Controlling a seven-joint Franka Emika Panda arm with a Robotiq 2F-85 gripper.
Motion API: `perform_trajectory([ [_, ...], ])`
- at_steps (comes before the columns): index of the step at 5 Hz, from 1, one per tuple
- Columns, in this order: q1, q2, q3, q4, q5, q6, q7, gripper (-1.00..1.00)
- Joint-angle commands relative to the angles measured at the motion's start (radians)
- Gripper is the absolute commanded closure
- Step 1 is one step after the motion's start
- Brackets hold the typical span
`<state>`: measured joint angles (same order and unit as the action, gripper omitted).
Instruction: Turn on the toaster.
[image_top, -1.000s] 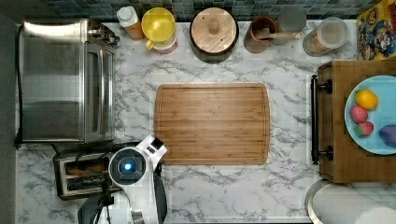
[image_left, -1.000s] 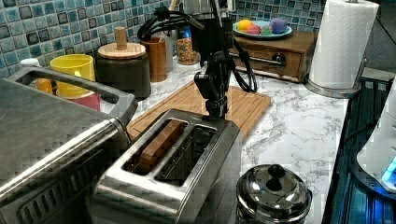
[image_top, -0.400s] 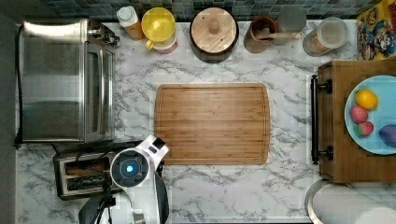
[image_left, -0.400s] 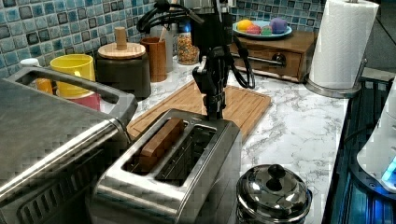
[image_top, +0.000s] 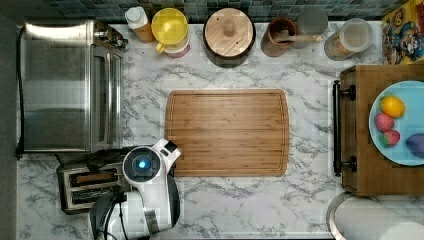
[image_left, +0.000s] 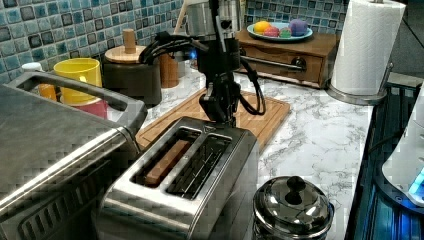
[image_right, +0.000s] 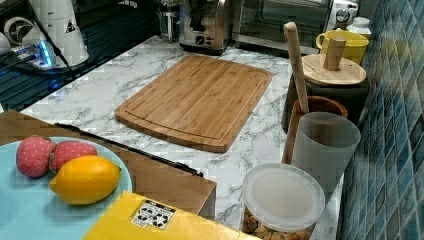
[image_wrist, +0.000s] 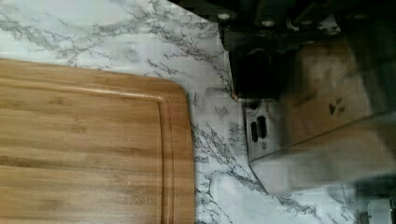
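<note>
A small boxy stainless-steel toaster (image_left: 185, 185) sits on the marble tabletop (image_top: 240, 200), just beside the near-left corner of a bamboo cutting board (image_top: 227, 132) in the top view. It has two long top slots; the left view shows a brown slice sitting low in the slot nearer the large steel toaster oven (image_top: 67, 85), while the other slot shows bare wire guides.

The robot's hand (image_left: 220, 107) hangs at the toaster's end that faces the cutting board, pointing down, its tip level with the toaster's top edge. Its fingers are all but closed.

The top view hides that end of the toaster under the white arm. The wrist view shows the end face (image_wrist: 299, 116) close up: brushed steel, small dark buttons (image_wrist: 258, 129), and a black block pressed against its upper part. The right view shows the toaster (image_right: 205, 25) far beyond the cutting board, with its control end facing the board.
</note>
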<state>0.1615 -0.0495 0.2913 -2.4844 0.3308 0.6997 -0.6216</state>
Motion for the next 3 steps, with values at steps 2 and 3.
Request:
perform_trajectory([
  [2,0.022,0.201,0.017,-0.049,0.005,0.102,0.010,1.00],
  [3,0.024,0.224,0.015,-0.050,-0.025,0.109,0.006,1.00],
])
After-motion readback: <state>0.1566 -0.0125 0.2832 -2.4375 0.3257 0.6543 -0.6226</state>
